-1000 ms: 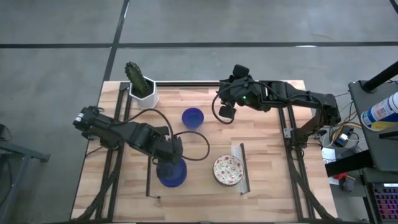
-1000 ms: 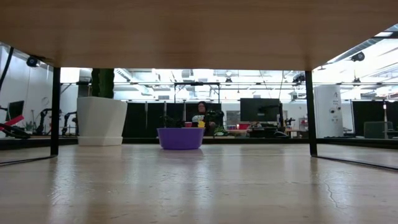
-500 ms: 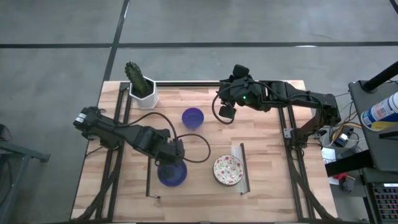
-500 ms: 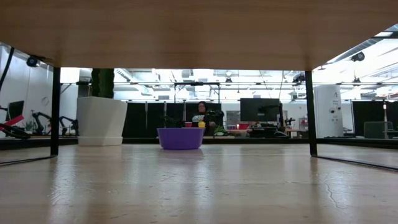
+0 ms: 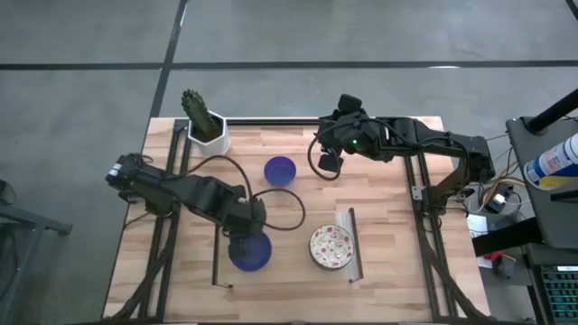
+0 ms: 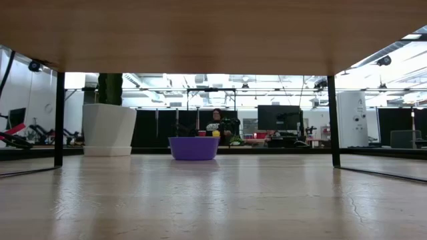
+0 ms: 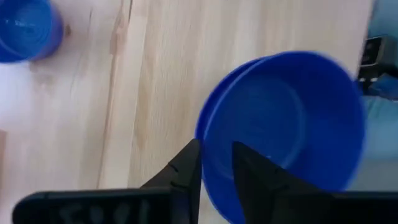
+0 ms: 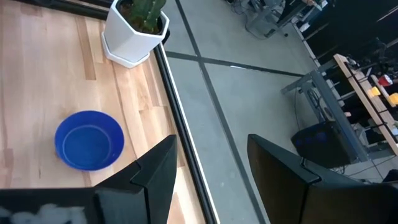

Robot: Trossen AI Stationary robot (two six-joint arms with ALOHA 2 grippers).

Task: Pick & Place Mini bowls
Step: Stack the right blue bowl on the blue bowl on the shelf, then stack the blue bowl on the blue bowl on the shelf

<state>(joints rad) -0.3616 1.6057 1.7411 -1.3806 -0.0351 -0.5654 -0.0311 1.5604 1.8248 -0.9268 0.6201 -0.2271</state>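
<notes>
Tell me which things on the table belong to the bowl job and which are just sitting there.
Job:
- blue bowl at the left gripper
- second blue bowl
- speckled white bowl
- left gripper

Bystanders:
- cactus pot
- right gripper, waiting near the far edge

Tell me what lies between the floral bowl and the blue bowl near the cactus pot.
Only bare wood: in the high view nothing sits between the floral bowl and the blue bowl.

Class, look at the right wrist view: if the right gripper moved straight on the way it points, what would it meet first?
Probably nothing on the table: the right gripper points past the table's edge toward the floor. Depth is unclear.
</notes>
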